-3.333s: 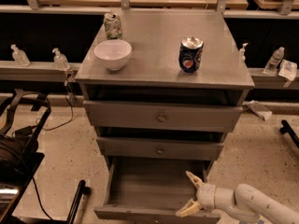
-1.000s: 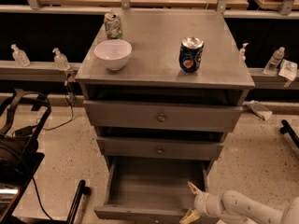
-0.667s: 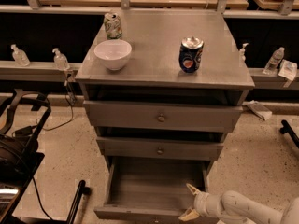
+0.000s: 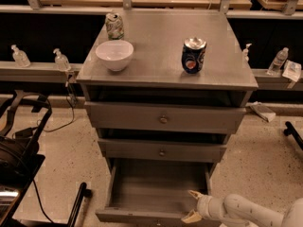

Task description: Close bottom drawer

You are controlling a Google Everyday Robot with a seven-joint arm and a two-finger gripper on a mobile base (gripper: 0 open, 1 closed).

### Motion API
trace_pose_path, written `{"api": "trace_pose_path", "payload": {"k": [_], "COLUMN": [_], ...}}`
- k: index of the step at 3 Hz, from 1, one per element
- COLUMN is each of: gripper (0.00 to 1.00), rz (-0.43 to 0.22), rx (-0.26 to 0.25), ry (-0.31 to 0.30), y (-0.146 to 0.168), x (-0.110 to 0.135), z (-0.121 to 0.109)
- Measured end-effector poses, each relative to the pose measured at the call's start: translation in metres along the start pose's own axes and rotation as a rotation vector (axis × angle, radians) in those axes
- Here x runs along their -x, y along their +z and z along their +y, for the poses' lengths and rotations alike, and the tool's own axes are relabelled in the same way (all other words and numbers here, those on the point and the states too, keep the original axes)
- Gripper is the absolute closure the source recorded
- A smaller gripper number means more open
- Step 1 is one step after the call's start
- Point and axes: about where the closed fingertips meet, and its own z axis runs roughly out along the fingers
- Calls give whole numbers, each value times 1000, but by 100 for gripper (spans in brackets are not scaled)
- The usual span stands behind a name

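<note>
Adjoining bottom drawer [image 4: 156, 189] corner: spread claw [image 4: 191, 205]; bowl [image 4: 114, 55] above.

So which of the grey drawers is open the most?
The bottom grey drawer, pulled far out so its inside shows; the middle drawer and top drawer are nearly shut. The robot's gripper is at its front corner.
</note>
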Motion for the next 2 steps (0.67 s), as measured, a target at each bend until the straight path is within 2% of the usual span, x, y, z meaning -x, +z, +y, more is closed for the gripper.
{"api": "trace_pose_path", "payload": {"k": [1,2], "gripper": [23,26], "rz": [29,36], "rx": [-17,-33], "ry": [31,45], "y": [2,1], "x": [-9,-11], "z": [-6,-11]}}
